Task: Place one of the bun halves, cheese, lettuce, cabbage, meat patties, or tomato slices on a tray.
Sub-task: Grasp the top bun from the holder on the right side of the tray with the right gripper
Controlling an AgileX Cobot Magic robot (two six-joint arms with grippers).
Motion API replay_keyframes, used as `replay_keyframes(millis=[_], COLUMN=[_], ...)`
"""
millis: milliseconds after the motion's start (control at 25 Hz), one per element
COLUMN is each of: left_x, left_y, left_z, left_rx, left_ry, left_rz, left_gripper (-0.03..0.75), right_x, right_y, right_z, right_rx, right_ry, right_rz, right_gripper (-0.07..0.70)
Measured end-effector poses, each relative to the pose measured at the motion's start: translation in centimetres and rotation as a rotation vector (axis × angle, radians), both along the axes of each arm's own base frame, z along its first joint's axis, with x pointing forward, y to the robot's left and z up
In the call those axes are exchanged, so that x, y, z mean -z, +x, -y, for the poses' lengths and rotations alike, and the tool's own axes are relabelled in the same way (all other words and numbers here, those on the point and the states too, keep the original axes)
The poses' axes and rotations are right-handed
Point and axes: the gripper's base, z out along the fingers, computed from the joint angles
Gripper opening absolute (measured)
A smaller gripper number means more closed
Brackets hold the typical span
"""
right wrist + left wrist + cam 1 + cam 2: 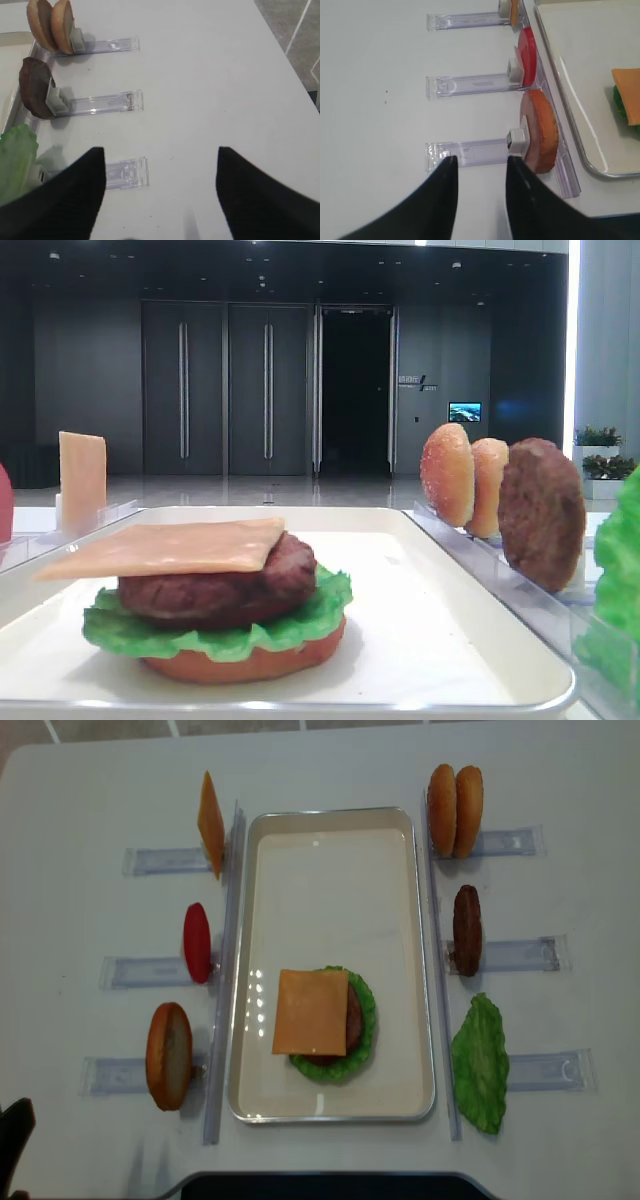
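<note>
On the cream tray (330,880) sits a stack: orange-red base, lettuce (300,625), meat patty (220,590), and a cheese slice (312,1012) on top. Right of the tray, two bun halves (455,810), a patty (466,930) and a lettuce leaf (482,1065) stand in racks. On the left stand a cheese slice (210,824), a tomato slice (196,942) and a bun half (168,1055). My right gripper (160,150) hangs open and empty over bare table beside the lettuce (17,160). My left gripper (482,162) is open, empty, just short of the bun half (540,131).
Clear plastic slotted racks (125,172) stick out from both long sides of the tray, with long clear rails (228,970) along its rim. The white table's front edge (320,1182) is near the tray. A dark arm part (12,1135) shows at the bottom left corner.
</note>
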Motion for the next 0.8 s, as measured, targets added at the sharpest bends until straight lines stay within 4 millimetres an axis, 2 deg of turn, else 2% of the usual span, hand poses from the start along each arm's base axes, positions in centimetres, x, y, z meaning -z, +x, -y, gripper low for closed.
replay_keyframes(millis=[800], left_x=[0.00], left_y=[0.00], left_z=[0.00], left_rx=[0.000], left_ry=[0.000], left_rz=[0.000], left_gripper=[0.225], right_x=[0.00], right_y=[0.00], right_z=[0.00], right_rx=[0.000], right_ry=[0.000], right_rz=[0.000], right_gripper=[0.479])
